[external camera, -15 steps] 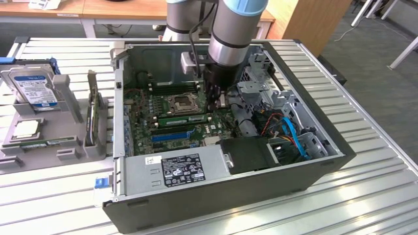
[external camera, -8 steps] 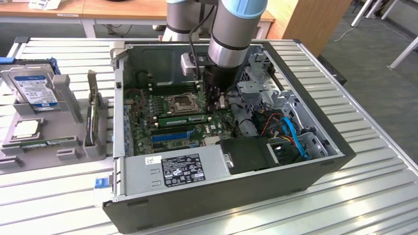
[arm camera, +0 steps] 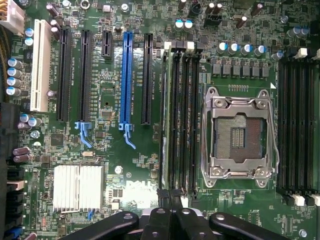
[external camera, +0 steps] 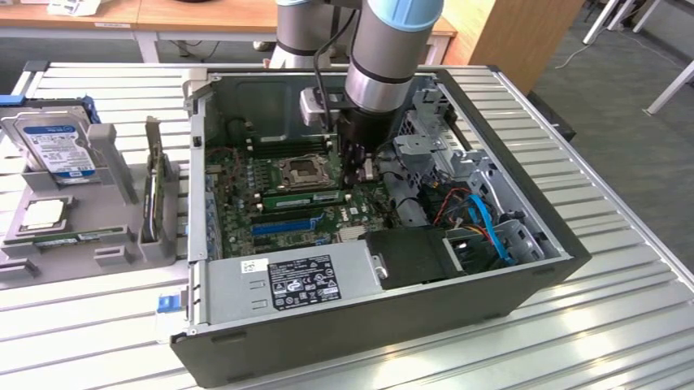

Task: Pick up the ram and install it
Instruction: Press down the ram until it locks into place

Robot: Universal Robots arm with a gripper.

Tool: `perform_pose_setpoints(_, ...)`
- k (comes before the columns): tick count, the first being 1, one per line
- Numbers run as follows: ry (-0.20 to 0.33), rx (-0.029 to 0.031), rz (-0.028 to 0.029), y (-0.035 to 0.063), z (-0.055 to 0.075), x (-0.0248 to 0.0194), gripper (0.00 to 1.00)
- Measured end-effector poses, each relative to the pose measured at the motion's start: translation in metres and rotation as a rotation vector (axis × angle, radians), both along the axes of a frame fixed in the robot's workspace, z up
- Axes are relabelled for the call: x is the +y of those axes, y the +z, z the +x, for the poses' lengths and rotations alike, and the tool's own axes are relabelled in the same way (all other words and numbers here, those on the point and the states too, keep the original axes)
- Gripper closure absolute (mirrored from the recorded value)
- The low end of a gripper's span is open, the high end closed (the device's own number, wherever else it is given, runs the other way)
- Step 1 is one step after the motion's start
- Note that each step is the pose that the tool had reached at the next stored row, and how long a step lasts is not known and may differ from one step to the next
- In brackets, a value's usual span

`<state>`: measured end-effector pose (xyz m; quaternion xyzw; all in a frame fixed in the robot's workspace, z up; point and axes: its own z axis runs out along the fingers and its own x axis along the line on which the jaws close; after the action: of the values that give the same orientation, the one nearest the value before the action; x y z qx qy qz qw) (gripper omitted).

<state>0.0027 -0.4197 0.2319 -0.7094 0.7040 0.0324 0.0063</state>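
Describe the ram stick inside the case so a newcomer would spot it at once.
Start at the open computer case and find the silver CPU socket on its motherboard. Between that socket and the blue slot runs a bank of long slots; the ram is the thin green stick in it, the neighbouring slots being bare black.

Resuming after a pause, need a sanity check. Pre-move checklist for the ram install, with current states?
1. End effector shut: ok.
2. End effector over the end of the memory slots beside the CPU socket: ok.
3. Ram standing in a slot next to the socket: ok.
4. Ram pressed fully home: cannot tell.
5. Slot latches closed: cannot tell.
6. End effector apart from the blue slot: ok.
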Motion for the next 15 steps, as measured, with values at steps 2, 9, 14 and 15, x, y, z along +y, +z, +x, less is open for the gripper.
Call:
perform_pose_setpoints(2, 0.000, 0.0000, 0.0001, 0.0000, 0.0000, 0.0000, 0.90)
perform_pose_setpoints(9, 0.000, 0.0000, 0.0001, -0.0001, 0.0000, -0.0010, 0.90)
perform_pose_setpoints(14, 0.000, 0.0000, 0.0000, -0.0013, 0.0000, -0.0011, 0.90)
perform_pose_setpoints(15, 0.000, 0.0001, -0.0001, -0.0016, 0.0000, -0.0011, 0.90)
